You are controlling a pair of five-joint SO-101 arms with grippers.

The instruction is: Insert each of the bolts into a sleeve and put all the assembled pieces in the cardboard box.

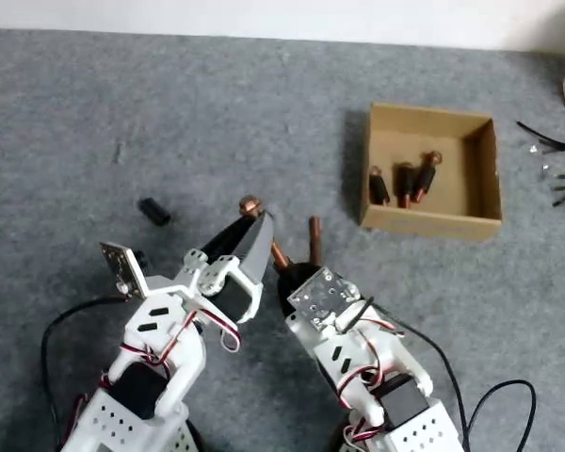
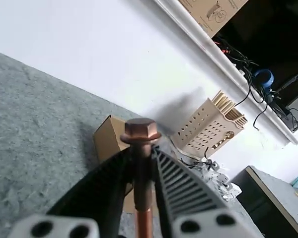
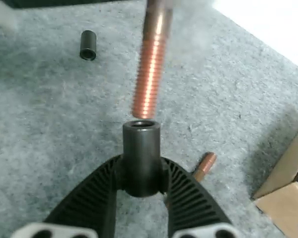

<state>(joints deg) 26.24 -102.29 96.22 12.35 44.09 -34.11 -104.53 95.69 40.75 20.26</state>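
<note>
My left gripper (image 1: 253,224) is shut on a copper bolt (image 2: 141,173) just under its hex head, with the threaded end pointing down toward the right arm. A black sleeve (image 3: 141,148) stands upright in my right gripper (image 3: 141,166), which is shut on it. The bolt's threaded tip (image 3: 149,87) hangs just above the sleeve's open mouth, a little off its axis. A second bolt (image 1: 314,239) lies on the carpet beside the grippers. A loose sleeve (image 1: 153,211) lies further left. The cardboard box (image 1: 428,222) at the right holds three assembled pieces (image 1: 404,183).
The arms work over grey carpet. Loose wires and small parts (image 1: 557,162) lie past the box at the right edge. A perforated beige holder (image 2: 213,126) stands by the white wall behind the box. Open carpet stretches across the left and far side.
</note>
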